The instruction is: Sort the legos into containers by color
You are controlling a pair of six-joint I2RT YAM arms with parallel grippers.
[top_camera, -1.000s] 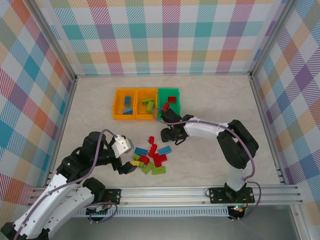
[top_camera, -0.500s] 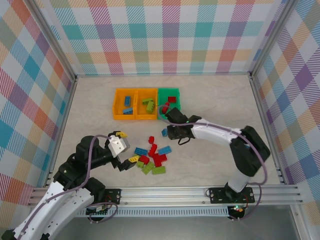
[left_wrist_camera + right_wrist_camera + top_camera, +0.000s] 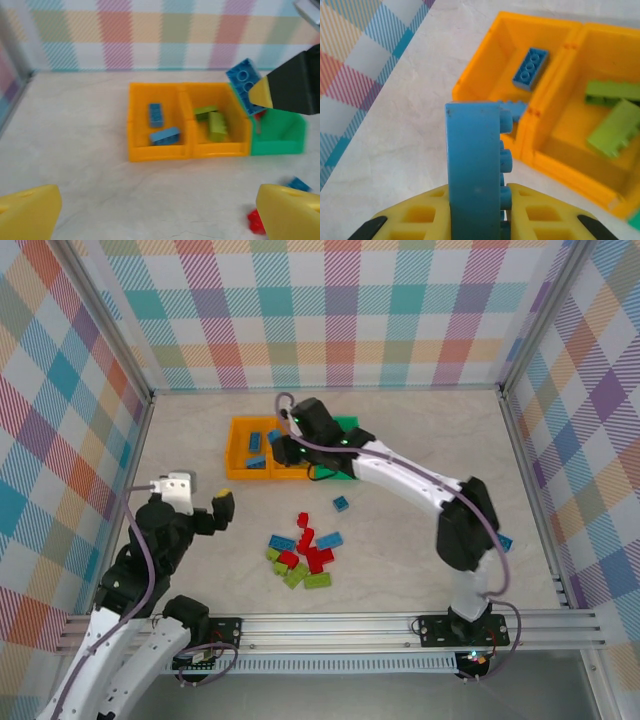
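Observation:
My right gripper [image 3: 282, 443] is shut on a blue lego [image 3: 472, 165], held on edge with its studs to the right, above the two orange containers. The left orange container [image 3: 233, 450] holds two blue legos [image 3: 155, 114]. Lime green legos [image 3: 216, 125] lie in the middle orange container [image 3: 235, 145]. The right arm partly hides the green container [image 3: 280, 140]. A pile of red, blue and green legos [image 3: 300, 555] lies on the table, with one blue lego [image 3: 342, 503] apart from it. My left gripper [image 3: 200, 502] hangs open and empty, left of the pile.
Checked walls stand on three sides. An aluminium rail [image 3: 350, 625] runs along the near edge. A small blue piece [image 3: 503, 540] lies just right of the right arm. Bare table lies left of the containers and in front of them.
The right gripper closed on a blue lego beside the pile and carried it up and left to the orange containers. The left arm drew back left from the pile, still open.

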